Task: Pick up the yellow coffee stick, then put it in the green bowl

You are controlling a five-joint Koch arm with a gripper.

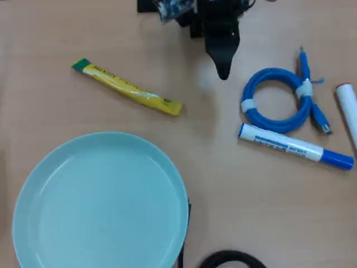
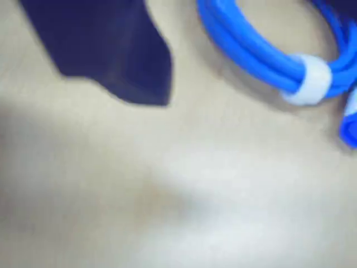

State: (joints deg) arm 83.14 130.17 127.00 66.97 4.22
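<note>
- Table [image 1: 234, 212] of pale wood carries everything; we see it bare in the middle of the overhead view.
- Our green bowl [image 1: 100, 204], by far the widest thing, sits at the near left in the overhead view, empty, its near rim cut off by the picture's edge.
- Our arm comes in from the far edge, and its pincer [image 1: 223, 71] shows as one dark pointed tip over bare table, between the stick and the cable. The wrist view [image 2: 146, 89] also shows one dark jaw clearly, and the pincer is fully open. It holds nothing that we can see and seems to touch nothing.
- The yellow coffee stick [image 1: 127, 87] lies flat on the table at the far left, slanting from its green end on the far left down to its yellow end nearer the middle. It is well apart from the pincer and just beyond the bowl's far rim, not touching it.
- A coiled blue cable [image 1: 276, 100] lies to the right of the pincer, bound with white ties; the wrist view catches it at its top right.
- A white marker with a blue cap [image 1: 295, 146] lies just near of the cable.
- We judge the task barely begun: the reach toward the stick is the step in hand. Our next move calls for swinging left, turning the jaws across the stick's narrow width, and lowering over its middle.
</note>
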